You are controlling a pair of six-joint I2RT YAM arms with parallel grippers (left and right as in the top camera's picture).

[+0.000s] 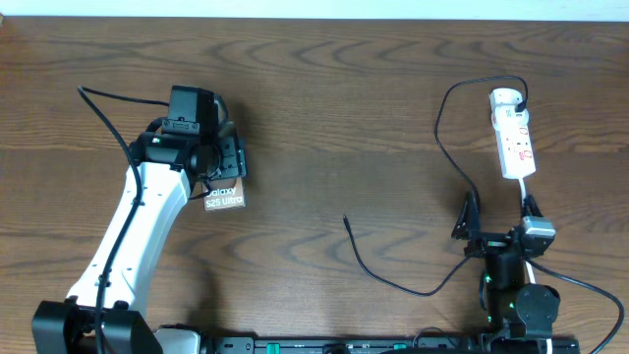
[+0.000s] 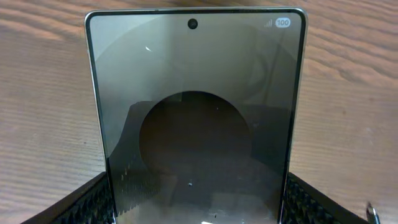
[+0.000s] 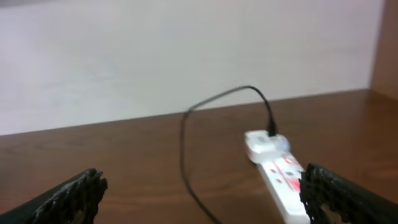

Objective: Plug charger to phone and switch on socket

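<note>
You have the phone [image 1: 225, 198] on the left side of the surface [image 1: 344, 98], pinched by its long edges in the left hand [image 2: 194, 200], with a finger [image 2: 93, 202] against each side and the dark screen facing the wrist camera. The charger [image 1: 359, 258] lies loose mid-surface, its free tip well apart from the phone, and its far end is plugged into the socket [image 1: 513, 138] at the right. Your right hand [image 1: 498, 218] is spread wide and empty, just short of the socket.

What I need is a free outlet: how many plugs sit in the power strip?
1: the charger's plug at the far end of the power strip; no others show.
</note>
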